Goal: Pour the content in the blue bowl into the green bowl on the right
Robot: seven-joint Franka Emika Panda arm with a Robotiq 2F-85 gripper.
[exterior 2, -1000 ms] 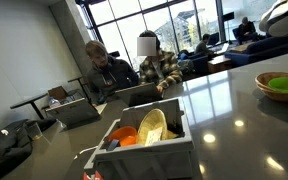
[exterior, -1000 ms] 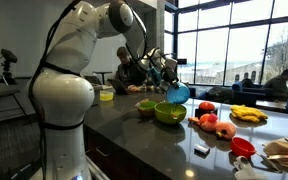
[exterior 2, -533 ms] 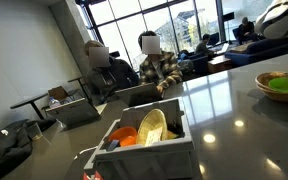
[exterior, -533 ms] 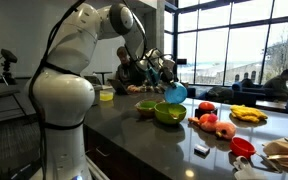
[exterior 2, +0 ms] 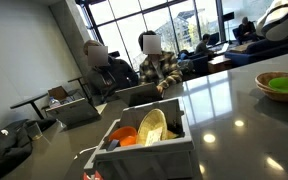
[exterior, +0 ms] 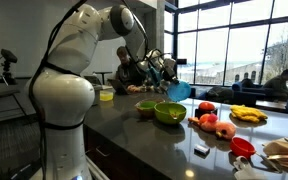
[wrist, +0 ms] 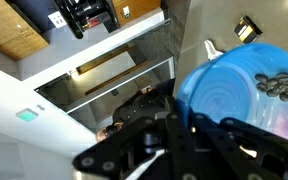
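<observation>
My gripper (exterior: pixel 165 76) is shut on the rim of the blue bowl (exterior: pixel 177 91) and holds it tilted in the air just above and behind the green bowl (exterior: pixel 169 113) on the dark counter. In the wrist view the blue bowl (wrist: pixel 246 92) fills the right side, with small dark pieces (wrist: pixel 279 86) gathered near its right rim. My black fingers (wrist: pixel 189 135) clamp its near edge. The green bowl also shows at the right edge of an exterior view (exterior 2: pixel 282 84). A second, smaller green bowl (exterior: pixel 145 105) stands to the left of it.
Pink, red and yellow things lie right of the green bowl. Red cups (exterior: pixel 243 146) stand near the counter's front right. A yellow cup (exterior: pixel 106 94) is at the left. A grey crate of dishes (exterior 2: pixel 144 135) stands in front. People sit behind.
The blue bowl has risen slightly and tilted a little more over the green bowl. The arm has barely moved otherwise.
</observation>
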